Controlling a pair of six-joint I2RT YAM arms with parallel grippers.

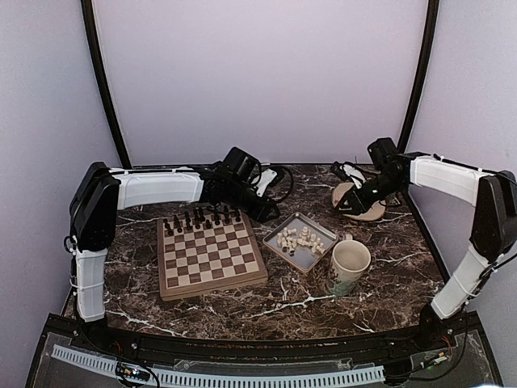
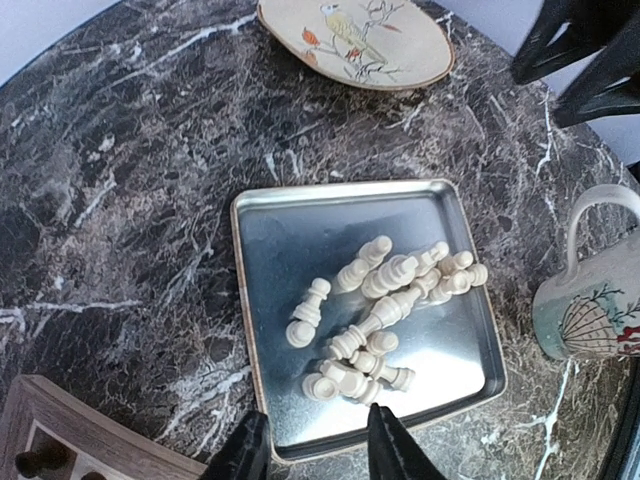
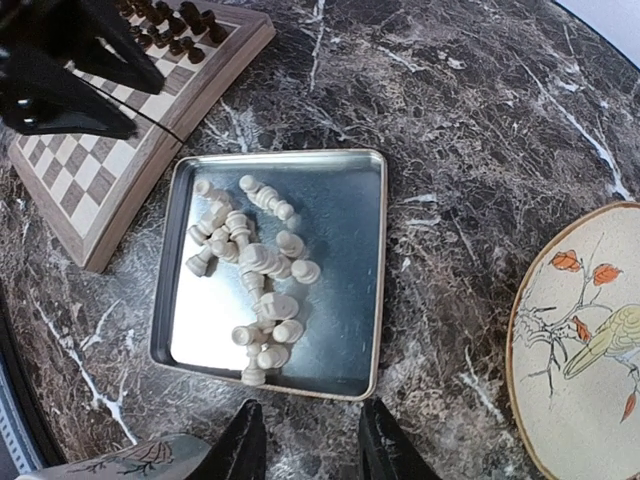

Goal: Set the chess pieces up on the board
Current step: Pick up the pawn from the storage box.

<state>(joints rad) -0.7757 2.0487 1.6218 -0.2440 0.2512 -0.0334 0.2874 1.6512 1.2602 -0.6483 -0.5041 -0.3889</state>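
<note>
**Over the tray, two empty grippers and a heap of white men**

From above, the board (image 1: 212,267) sits left of centre with dark chessmen (image 1: 202,218) along its far ranks. None of the white pieces (image 1: 299,238) stands on it. They lie heaped in the grey tray (image 1: 307,260), which is just beside the mug (image 1: 349,265). The left gripper (image 1: 262,206) hangs beyond the board's far right corner, and the right gripper (image 1: 349,202) hangs over the bird plate (image 1: 371,212).

Seen from the left wrist, its fingers (image 2: 390,445) stand moderately apart with nothing between them, above the tray's near rim. The pieces lie on their sides, touching and overlapping.

From the right wrist it is the same story: fingers (image 3: 385,445) parted, holding nothing, just short of the tray's edge.

The trouble I'd expect is in that pile. The men are round and crowded, so a pinch could lift two at once or flick a neighbour out. The thin tray might slide towards the mug if nudged. A low left-arm swing across the board could topple the dark men.
</note>
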